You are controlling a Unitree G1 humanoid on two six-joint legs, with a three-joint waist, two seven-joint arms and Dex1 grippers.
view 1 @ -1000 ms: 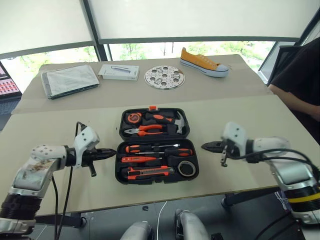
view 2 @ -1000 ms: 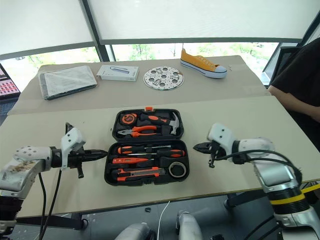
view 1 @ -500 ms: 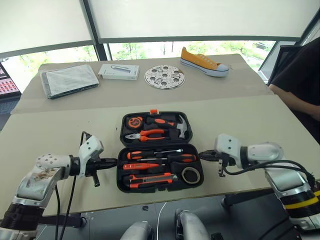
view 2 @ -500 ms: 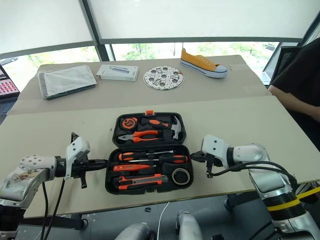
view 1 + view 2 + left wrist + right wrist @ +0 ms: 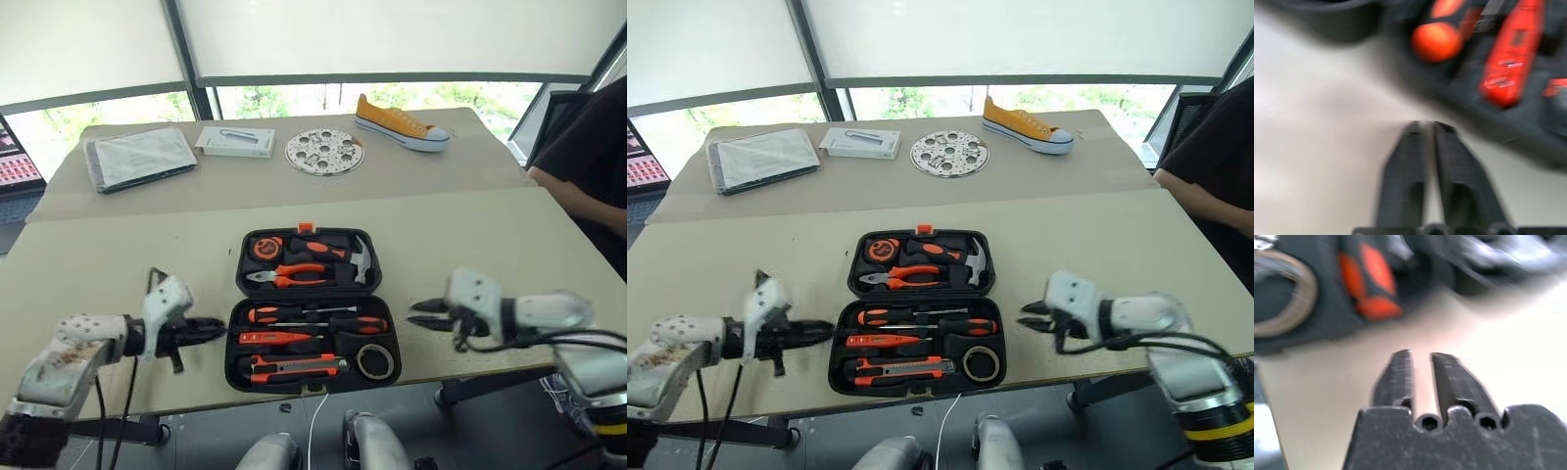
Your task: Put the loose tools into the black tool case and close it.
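Black tool case [image 5: 312, 311] lay open on worktop [image 5: 118, 259], tools seated. Left gripper [image 5: 213, 327] and right gripper [image 5: 1033, 315] flanked it, jaws slightly parted, empty (lid could snag an unseated tool).

Matt black plastic tool case [image 5: 312, 364]; glossy orange handles; matt beige table [image 5: 118, 264].

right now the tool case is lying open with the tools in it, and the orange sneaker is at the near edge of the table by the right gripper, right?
Not quite. The tool case does lie open with tools in it, but the orange sneaker sits at the far edge of the table, well beyond the right gripper. The left eye view shows it.
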